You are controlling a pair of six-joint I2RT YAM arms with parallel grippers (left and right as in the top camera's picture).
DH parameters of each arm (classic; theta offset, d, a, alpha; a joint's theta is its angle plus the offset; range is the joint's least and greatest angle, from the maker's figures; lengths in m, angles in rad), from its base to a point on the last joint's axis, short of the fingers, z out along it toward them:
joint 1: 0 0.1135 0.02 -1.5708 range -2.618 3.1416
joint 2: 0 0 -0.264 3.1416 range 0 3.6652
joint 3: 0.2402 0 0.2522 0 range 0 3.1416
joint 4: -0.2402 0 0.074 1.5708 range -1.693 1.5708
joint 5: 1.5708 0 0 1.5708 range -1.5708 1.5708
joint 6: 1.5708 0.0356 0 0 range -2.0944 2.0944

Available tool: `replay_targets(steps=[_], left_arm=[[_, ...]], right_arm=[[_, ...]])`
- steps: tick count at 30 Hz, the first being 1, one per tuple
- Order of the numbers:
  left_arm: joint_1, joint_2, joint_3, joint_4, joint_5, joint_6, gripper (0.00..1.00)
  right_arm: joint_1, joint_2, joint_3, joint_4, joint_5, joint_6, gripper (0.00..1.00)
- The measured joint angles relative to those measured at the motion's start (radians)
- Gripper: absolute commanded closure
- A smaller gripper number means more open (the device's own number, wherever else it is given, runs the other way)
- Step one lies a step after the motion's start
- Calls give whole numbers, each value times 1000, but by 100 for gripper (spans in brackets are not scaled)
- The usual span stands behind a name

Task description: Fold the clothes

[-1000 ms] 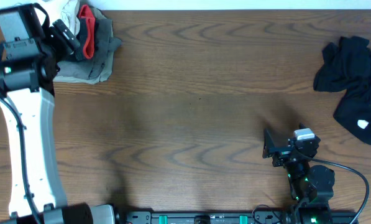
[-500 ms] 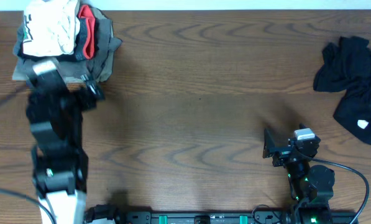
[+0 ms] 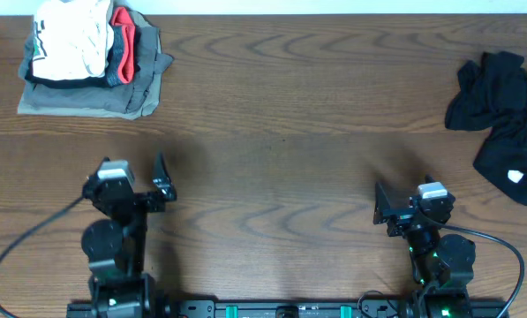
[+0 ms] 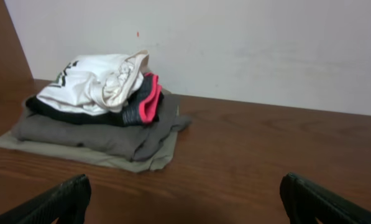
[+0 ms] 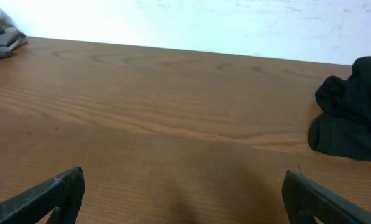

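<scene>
A bunched white T-shirt (image 3: pixel 69 40) (image 4: pixel 86 84) with small dark print lies on top of a folded pile at the table's far left corner. A crumpled heap of black garments (image 3: pixel 506 115) (image 5: pixel 353 109) with a small white patch (image 3: pixel 515 176) lies at the far right edge. My left gripper (image 3: pixel 135 177) (image 4: pixel 185 199) stands open and holds nothing, near the front edge and well short of the pile. Over bare wood at the front right, my right gripper (image 3: pixel 404 201) (image 5: pixel 185 193) is open too, with the black heap ahead of it to the right.
Under the white shirt lie a black garment with red trim (image 3: pixel 124 44) (image 4: pixel 149 99) and folded grey garments (image 3: pixel 95 95) (image 4: pixel 92 134). A white wall runs along the table's far edge (image 4: pixel 266 109). Bare brown table (image 3: pixel 281 132) lies between the two heaps.
My left arm has pulled back from the pile at the far left to the front edge, and the white T-shirt now shows on top. The right arm has not moved.
</scene>
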Motion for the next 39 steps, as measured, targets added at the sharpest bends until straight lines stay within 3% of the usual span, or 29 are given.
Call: replay_targets(steps=[7,19,24,39], left_arm=[[0,-153,-133,17,4,0,2],[0,-283,-213,7,3,9,2],[0,-367,-213,-95,3,26,2],[0,-383,-208,-160,-9,26,2]], right_arm=[[0,0,0,0,0,0,1],[0,0,0,0,0,0,1],[0,0,0,0,0,0,1],[0,0,0,0,0,0,1]])
